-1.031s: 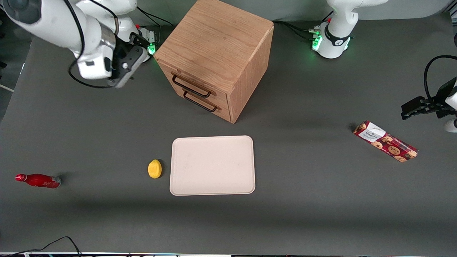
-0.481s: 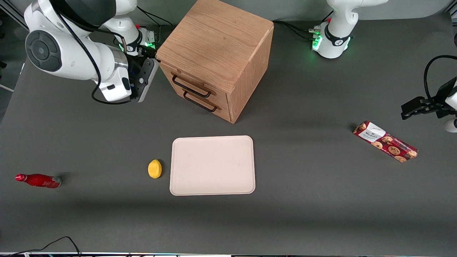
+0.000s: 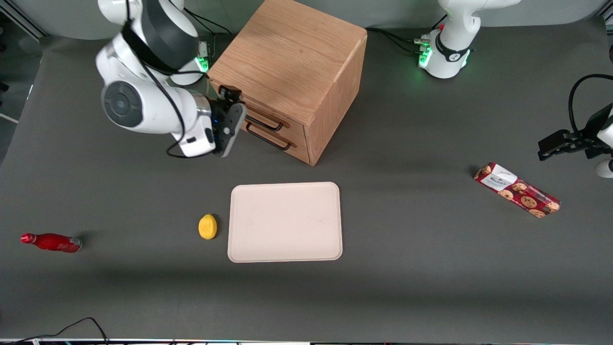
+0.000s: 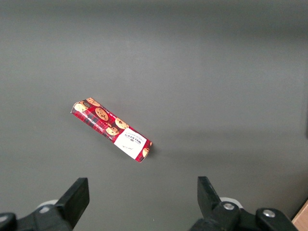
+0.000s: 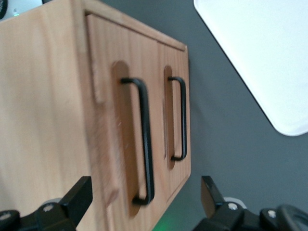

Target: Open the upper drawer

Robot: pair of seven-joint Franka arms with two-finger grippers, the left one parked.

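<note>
The light oak cabinet [image 3: 292, 52] stands toward the working arm's end of the table, with both drawers shut. The upper drawer [image 3: 275, 120] [image 5: 103, 57] has a thin black bar handle [image 3: 268, 127] [image 5: 147, 144]. My gripper [image 3: 238, 115] [image 5: 147, 202] hovers just in front of the drawer fronts and faces them. It is open, with its fingers [image 5: 79, 197] spread wide. The upper handle lies just beyond them, untouched. In the front view the gripper body hides part of that handle.
The lower drawer's handle [image 3: 270, 143] [image 5: 180, 120] sits just under the upper one. A cream tray [image 3: 285, 221] and a lemon [image 3: 207, 226] lie nearer the front camera. A red bottle [image 3: 50, 242] lies at the working arm's end, a cookie box [image 3: 517, 189] [image 4: 113, 131] toward the parked arm's.
My arm has swung from beside the cabinet round to its drawer front, coming nearer the front camera and turning the gripper to face the handles. The drawers have not moved.
</note>
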